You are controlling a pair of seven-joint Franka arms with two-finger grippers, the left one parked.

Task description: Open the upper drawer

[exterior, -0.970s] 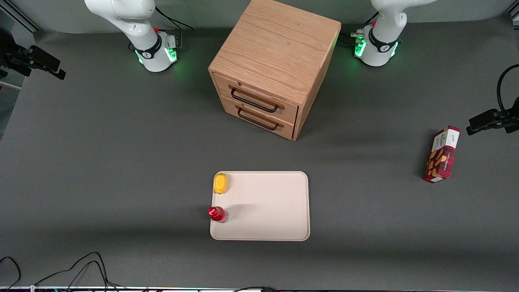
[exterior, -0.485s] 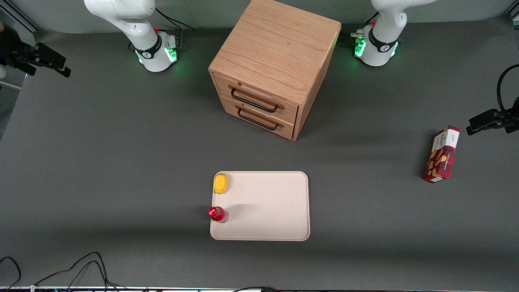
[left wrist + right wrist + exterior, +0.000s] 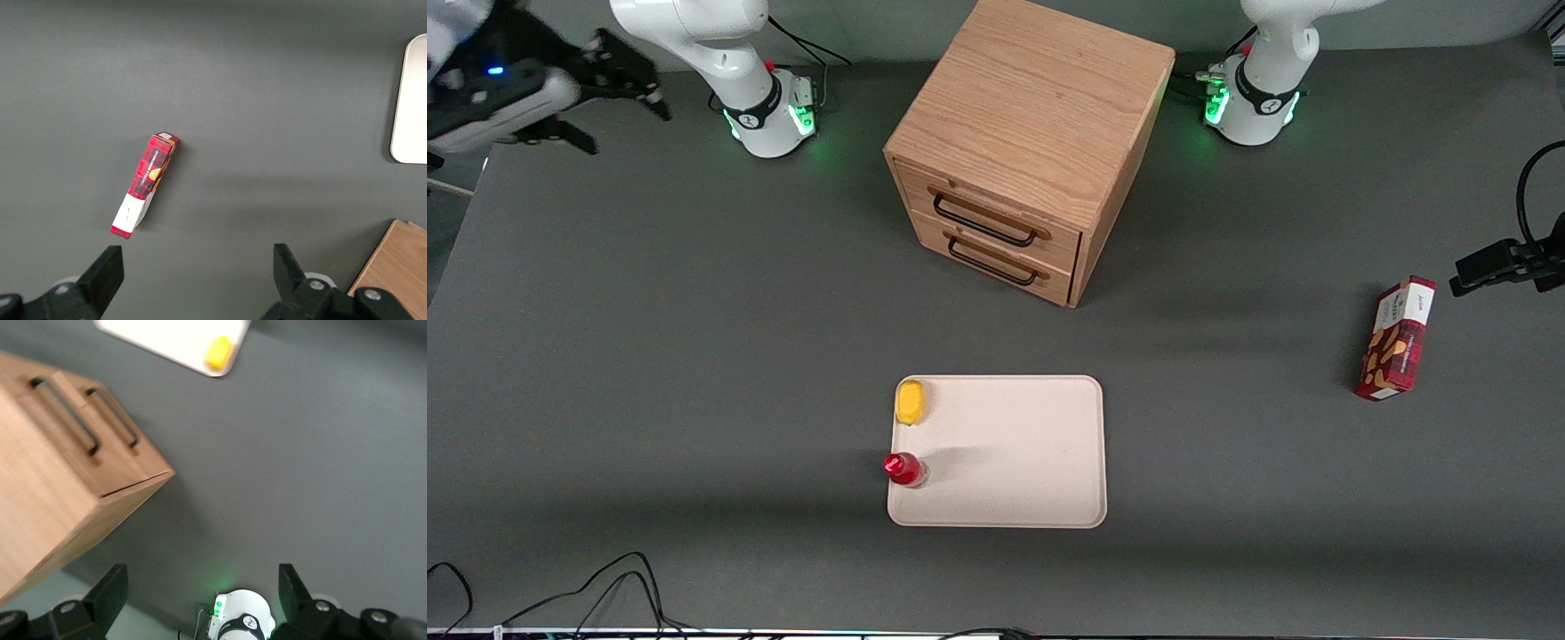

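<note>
Toward the working arm's end of the dark grey counter [image 3: 694, 311], my jaws hang in the air, spread wide and gripping nothing. A second ago they sat at the counter's edge; now they have swung in toward the oak cabinet [image 3: 1032, 98] but remain well apart from it. Its light wood upper drawer [image 3: 987, 206] is shut, its thin black bar handle [image 3: 983, 222] untouched above the matching lower drawer [image 3: 996, 249]. I judge the approach only begun.

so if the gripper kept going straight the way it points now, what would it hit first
Probably the table close to its own arm's base; depth is unclear. The open gripper is not aimed at the upper drawer.
</note>
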